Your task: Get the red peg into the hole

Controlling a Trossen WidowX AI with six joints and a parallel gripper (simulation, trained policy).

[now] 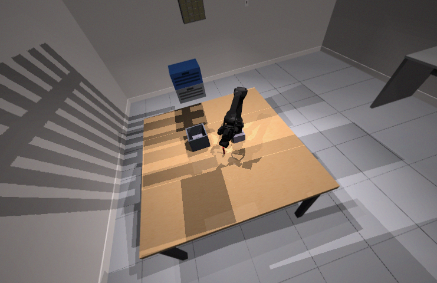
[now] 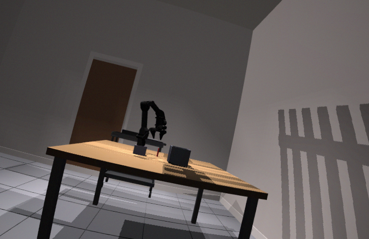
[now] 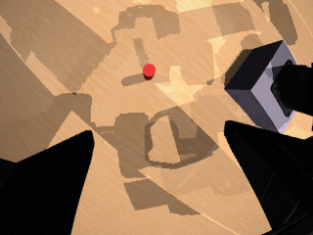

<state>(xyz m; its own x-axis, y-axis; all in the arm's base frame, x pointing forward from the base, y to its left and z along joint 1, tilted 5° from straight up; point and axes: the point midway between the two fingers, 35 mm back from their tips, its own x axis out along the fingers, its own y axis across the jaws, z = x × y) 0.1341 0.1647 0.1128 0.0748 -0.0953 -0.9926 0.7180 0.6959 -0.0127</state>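
My pincer (image 1: 224,145) (image 2: 157,139) (image 3: 160,132) is spread wide, nothing in it, above the table (image 1: 205,213) (image 2: 85,152) (image 3: 114,220); peg (image 1: 223,150) (image 2: 158,152) (image 3: 149,70) stands upright below, ahead of my fingertips in the wrist view, long axis vertical, so I'd judge I need to shift forward, then descend.

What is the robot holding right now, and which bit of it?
Nothing; the gripper is open above the red peg, which stands on the table.
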